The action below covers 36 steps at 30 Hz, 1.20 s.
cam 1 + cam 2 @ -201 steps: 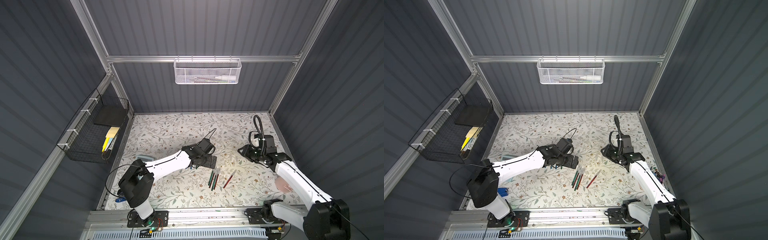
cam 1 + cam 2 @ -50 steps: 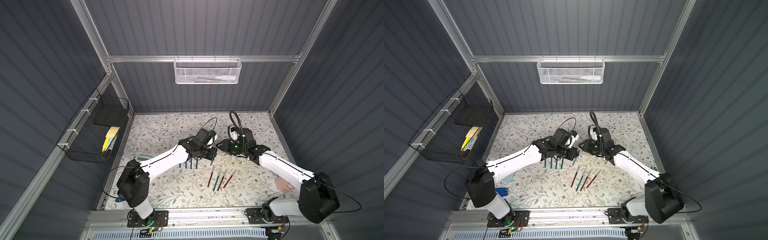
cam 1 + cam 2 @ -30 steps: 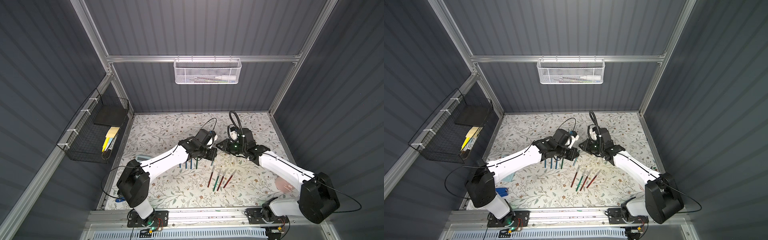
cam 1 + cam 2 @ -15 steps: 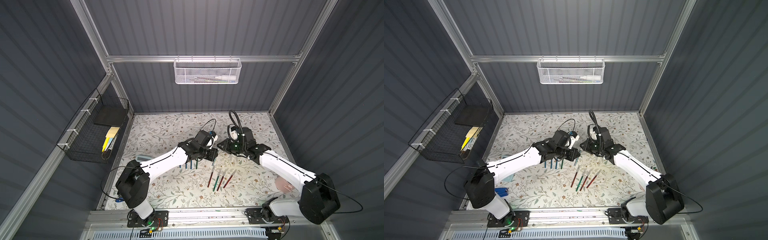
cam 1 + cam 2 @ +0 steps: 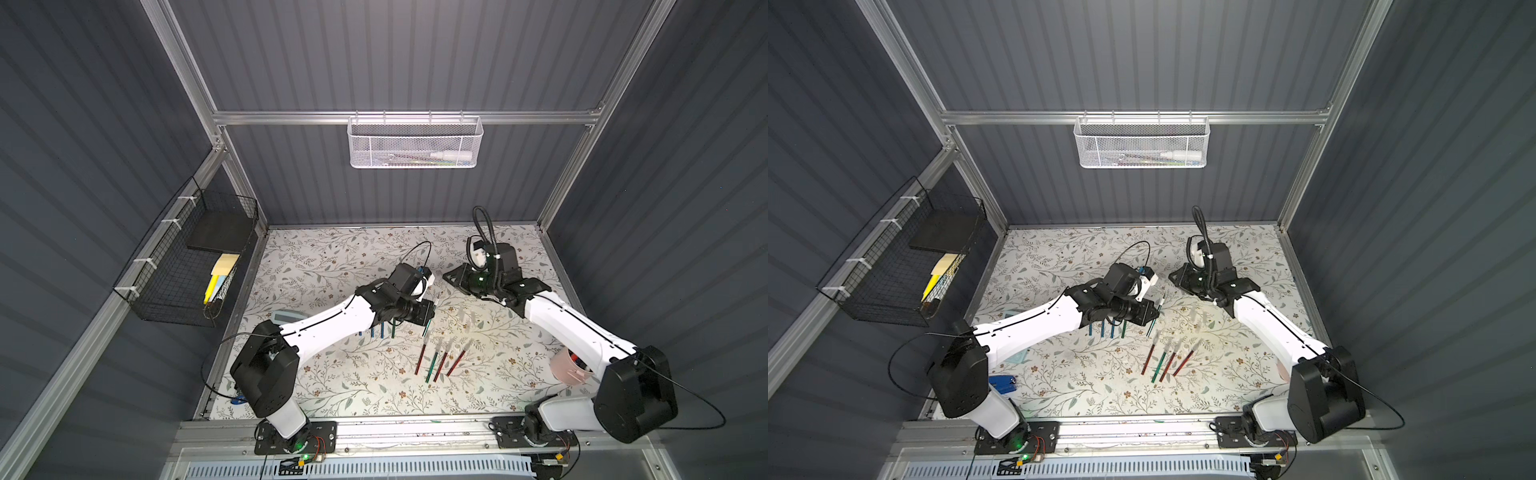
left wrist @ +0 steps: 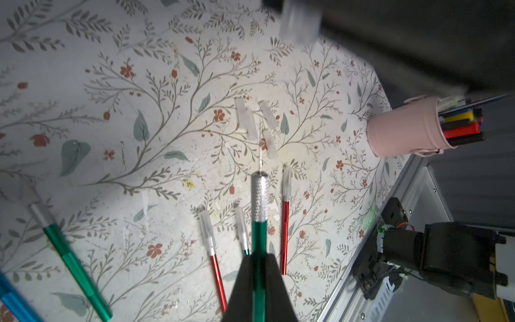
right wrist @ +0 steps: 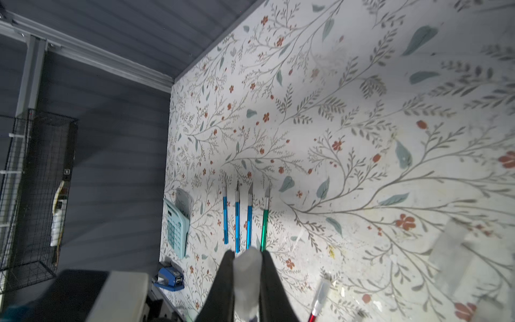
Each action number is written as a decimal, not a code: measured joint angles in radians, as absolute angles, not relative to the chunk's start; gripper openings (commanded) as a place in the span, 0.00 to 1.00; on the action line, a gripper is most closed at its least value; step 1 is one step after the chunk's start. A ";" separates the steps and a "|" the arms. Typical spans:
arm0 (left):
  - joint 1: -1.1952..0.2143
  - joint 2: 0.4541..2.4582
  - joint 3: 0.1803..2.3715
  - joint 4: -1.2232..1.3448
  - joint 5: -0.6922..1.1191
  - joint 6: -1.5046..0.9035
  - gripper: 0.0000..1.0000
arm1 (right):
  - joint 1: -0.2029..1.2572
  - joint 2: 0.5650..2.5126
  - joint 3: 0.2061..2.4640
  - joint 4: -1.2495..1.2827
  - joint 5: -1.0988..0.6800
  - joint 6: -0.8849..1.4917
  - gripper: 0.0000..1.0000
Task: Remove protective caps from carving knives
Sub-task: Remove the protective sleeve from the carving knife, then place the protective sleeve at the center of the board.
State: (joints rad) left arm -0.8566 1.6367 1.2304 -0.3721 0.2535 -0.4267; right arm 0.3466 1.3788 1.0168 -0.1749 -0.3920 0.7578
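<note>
My left gripper (image 6: pixel 259 259) is shut on a green carving knife (image 6: pixel 259 200), whose bare silver tip points away from the fingers; in both top views it hovers mid-table (image 5: pixel 430 311) (image 5: pixel 1152 312). My right gripper (image 7: pixel 246 255) is shut on a whitish protective cap (image 7: pixel 246 273) and hangs just behind the knife tip (image 5: pixel 448 277). Several capped knives (image 5: pixel 440 361) (image 6: pixel 211 245) lie side by side near the front. Several uncapped knives (image 7: pixel 237 217) (image 5: pixel 382 330), blue and green, lie in a row under the left arm. Four loose caps (image 6: pixel 245 117) rest on the mat.
A pink cup (image 6: pixel 404 131) of markers stands at the right edge (image 5: pixel 567 370). A pale blue calculator (image 7: pixel 175 223) and a blue stapler (image 7: pixel 170 277) sit at the left side. A black wire basket (image 5: pixel 187 266) hangs on the left wall, a white mesh basket (image 5: pixel 415 143) on the back wall.
The right gripper has drawn slightly back and away from the left one, carrying the cap. The left gripper still holds the green knife in nearly the same place.
</note>
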 measured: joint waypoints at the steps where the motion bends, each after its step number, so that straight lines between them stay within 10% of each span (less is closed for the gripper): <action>1: -0.857 1.637 1.230 -0.380 0.256 -0.427 0.00 | 0.339 1.380 1.022 -0.172 -0.392 0.757 0.00; 36: -0.817 1.638 1.256 -0.472 0.180 -0.429 0.00 | 0.247 1.349 0.822 -0.415 -0.053 0.590 0.03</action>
